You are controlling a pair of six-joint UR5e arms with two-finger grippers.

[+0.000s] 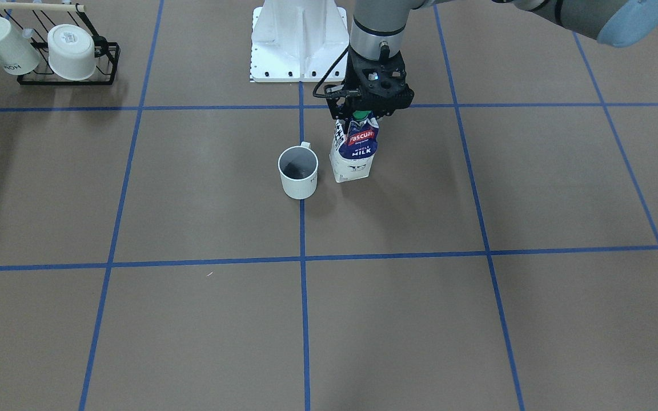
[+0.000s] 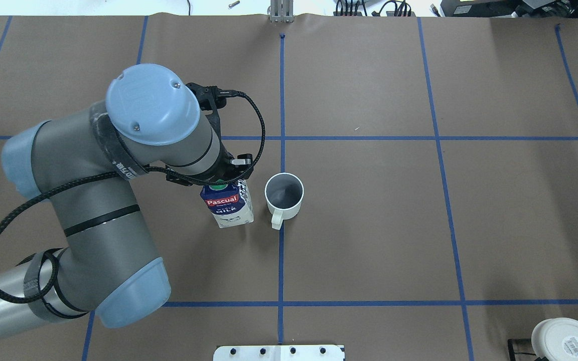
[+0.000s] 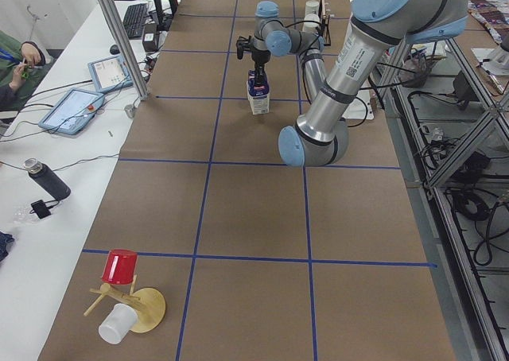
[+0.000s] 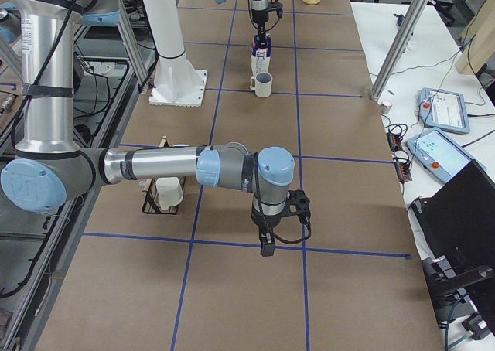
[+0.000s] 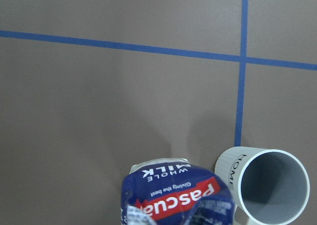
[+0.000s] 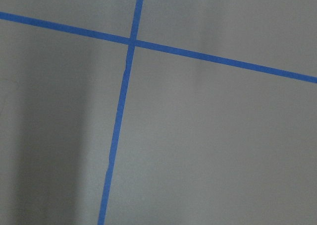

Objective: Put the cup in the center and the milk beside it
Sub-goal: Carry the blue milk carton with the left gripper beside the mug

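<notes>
Just above the brown table (image 1: 477, 319), the upright milk carton (image 1: 354, 154) is pinched at its top, straight under the left gripper (image 1: 365, 111), and the white mug (image 1: 299, 171) is stood just beside it.

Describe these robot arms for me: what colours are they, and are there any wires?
Both the left arm and the right arm are smooth grey tubes with rounded light-blue joint caps. A black braided cable loops along the left arm. The left gripper and right gripper are black, angular frames.
</notes>
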